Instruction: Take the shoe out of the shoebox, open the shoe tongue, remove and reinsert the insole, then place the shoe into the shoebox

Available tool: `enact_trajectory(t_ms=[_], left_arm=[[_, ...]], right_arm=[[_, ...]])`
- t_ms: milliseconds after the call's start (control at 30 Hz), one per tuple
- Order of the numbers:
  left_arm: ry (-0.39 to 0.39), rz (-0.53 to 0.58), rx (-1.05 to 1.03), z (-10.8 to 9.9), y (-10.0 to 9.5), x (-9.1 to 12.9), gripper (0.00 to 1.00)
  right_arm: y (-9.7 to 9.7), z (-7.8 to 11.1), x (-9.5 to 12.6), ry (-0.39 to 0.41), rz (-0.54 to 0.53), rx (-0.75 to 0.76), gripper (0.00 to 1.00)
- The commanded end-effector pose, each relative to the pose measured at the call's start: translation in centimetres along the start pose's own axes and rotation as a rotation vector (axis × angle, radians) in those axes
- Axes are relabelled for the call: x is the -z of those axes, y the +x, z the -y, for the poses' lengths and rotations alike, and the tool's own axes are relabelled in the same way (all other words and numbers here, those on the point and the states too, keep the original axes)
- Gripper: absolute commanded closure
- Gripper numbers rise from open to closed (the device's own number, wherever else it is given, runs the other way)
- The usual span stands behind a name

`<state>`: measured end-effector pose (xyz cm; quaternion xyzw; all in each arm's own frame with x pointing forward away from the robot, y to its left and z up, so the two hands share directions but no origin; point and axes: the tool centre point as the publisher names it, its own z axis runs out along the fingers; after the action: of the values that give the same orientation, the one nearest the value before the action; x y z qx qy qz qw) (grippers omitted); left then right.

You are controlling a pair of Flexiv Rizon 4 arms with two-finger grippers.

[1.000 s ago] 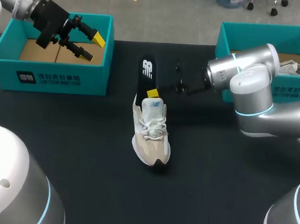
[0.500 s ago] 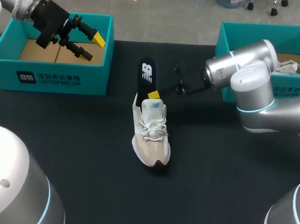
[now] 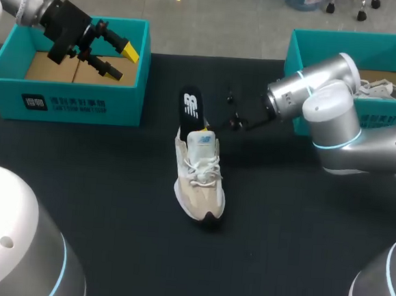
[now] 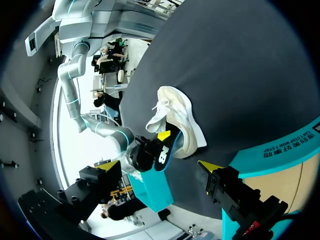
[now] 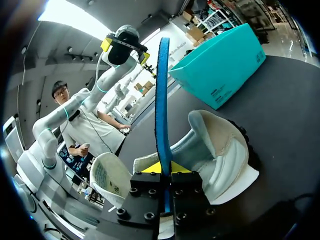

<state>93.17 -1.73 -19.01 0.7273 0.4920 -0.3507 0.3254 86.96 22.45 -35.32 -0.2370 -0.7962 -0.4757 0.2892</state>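
A beige and white shoe (image 3: 200,177) lies on the black table, toe toward the front edge. Its black insole (image 3: 191,106) sticks up out of the heel opening. My right gripper (image 3: 202,128) is shut on the insole's lower part, just above the shoe's collar. In the right wrist view the insole (image 5: 162,110) stands edge-on between the yellow tips of my right gripper (image 5: 164,169), with the shoe (image 5: 220,150) just behind. My left gripper (image 3: 118,59) hangs open over the left teal shoebox (image 3: 71,100); its wrist view shows the shoe (image 4: 177,117) and insole (image 4: 164,152) ahead of my left gripper (image 4: 160,166).
A second teal shoebox (image 3: 343,43) stands at the back right behind my right arm, with another light shoe (image 3: 389,87) inside. Bare black table lies in front of and to both sides of the shoe.
My right gripper has shut on the insole and shifted slightly left and down, bringing the insole lower into the heel. The left arm has kept still.
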Motion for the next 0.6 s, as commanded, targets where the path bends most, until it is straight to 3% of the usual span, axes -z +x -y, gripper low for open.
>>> enact_trajectory(t_ms=[33,100,167,600], left_arm=[[0.001,-0.003,-0.001,0.0,0.0,0.0,0.00],[0.001,-0.003,-0.001,0.0,0.0,0.0,0.00],[0.001,-0.003,-0.001,0.0,0.0,0.0,0.00],[0.001,-0.003,-0.001,0.0,0.0,0.0,0.00]], right_arm=[[0.2,0.1,0.0,-0.012,0.015,0.004,0.73],[0.4,-0.4,0.3,-0.026,0.030,0.020,0.63],[0.4,-0.8,0.5,-0.025,0.042,0.031,0.61],[0.5,-2.9,0.6,-0.038,0.049,0.084,0.68]])
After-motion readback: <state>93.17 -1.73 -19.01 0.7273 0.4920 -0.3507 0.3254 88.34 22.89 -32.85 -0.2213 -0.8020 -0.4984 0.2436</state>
